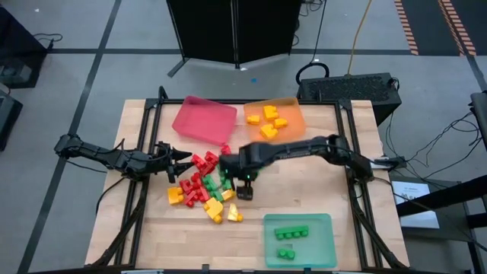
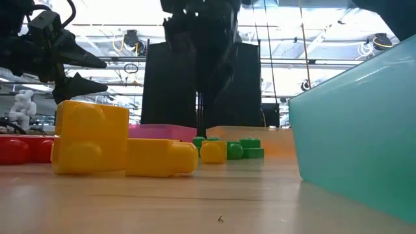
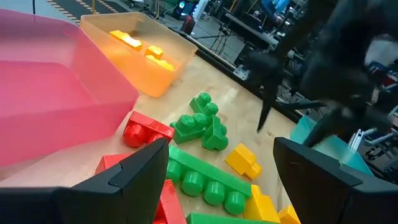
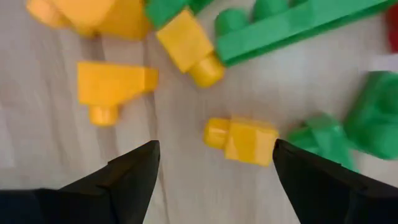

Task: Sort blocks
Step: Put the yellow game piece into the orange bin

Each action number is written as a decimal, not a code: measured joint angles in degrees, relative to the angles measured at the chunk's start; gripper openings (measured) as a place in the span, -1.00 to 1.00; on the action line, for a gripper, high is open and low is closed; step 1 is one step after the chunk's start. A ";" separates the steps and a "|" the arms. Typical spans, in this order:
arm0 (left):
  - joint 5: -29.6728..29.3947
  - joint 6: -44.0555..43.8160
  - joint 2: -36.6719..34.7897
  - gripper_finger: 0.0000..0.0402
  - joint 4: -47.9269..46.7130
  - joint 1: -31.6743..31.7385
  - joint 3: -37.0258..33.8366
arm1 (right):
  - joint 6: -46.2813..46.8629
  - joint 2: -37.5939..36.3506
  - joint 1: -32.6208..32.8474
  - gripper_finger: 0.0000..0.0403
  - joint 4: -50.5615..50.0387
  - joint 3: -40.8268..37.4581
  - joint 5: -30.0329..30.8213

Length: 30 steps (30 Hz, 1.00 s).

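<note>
The blocks (image 1: 204, 186) lie in a loose red, yellow and green pile on the table's middle. My right gripper (image 1: 245, 185) (image 4: 214, 152) hangs open, pointing down over the pile's right edge. A small yellow block (image 4: 242, 140) lies on the wood just ahead of its fingers, with another yellow block (image 4: 112, 87) and a long green one (image 4: 298, 25) beyond. My left gripper (image 1: 179, 160) (image 3: 221, 171) is open at the pile's left side, level, facing green blocks (image 3: 202, 121) and a red one (image 3: 146, 132). It also shows open in the low view (image 2: 88, 73).
A red tray (image 1: 204, 119) and an orange tray (image 1: 293, 106) holding yellow blocks stand at the far edge. A green tray (image 1: 323, 240) with green blocks sits near the right corner. Bare wood lies left of the green tray. Dark frame rails (image 1: 358, 198) run along the table's sides.
</note>
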 joint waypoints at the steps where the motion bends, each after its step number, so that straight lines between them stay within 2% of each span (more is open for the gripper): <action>1: 0.00 0.00 0.00 0.45 0.00 0.01 0.00 | -0.79 0.07 0.57 0.52 0.02 -1.04 1.56; 5: 0.02 0.02 0.00 0.45 0.00 0.02 0.00 | -2.99 -0.07 1.06 0.52 1.43 -4.39 6.78; 8: 0.04 0.02 0.00 0.45 -0.01 0.00 0.00 | -3.62 -0.02 0.94 0.52 3.38 -7.60 6.81; 11: 0.05 0.02 0.00 0.45 -0.05 0.00 0.00 | -8.82 0.04 1.06 0.52 4.70 -9.65 6.42; 14: 0.07 0.02 0.00 0.45 -0.17 0.01 0.00 | -14.65 0.04 1.09 0.52 2.89 -9.63 6.46; 18: 0.07 0.02 0.00 0.45 -0.24 0.02 0.00 | -18.98 0.04 1.03 0.52 -0.34 -8.11 9.71; 21: 0.08 0.02 0.00 0.45 -0.29 0.00 0.00 | -25.08 0.00 1.01 0.52 -0.23 -7.12 9.79; 26: 0.09 0.02 0.00 0.45 -0.37 0.02 0.02 | -41.91 -0.02 2.67 0.52 0.25 -6.96 9.88; 30: 0.09 0.02 0.00 0.45 -0.39 0.02 0.02 | -51.45 -0.02 3.99 0.52 2.84 -6.96 14.35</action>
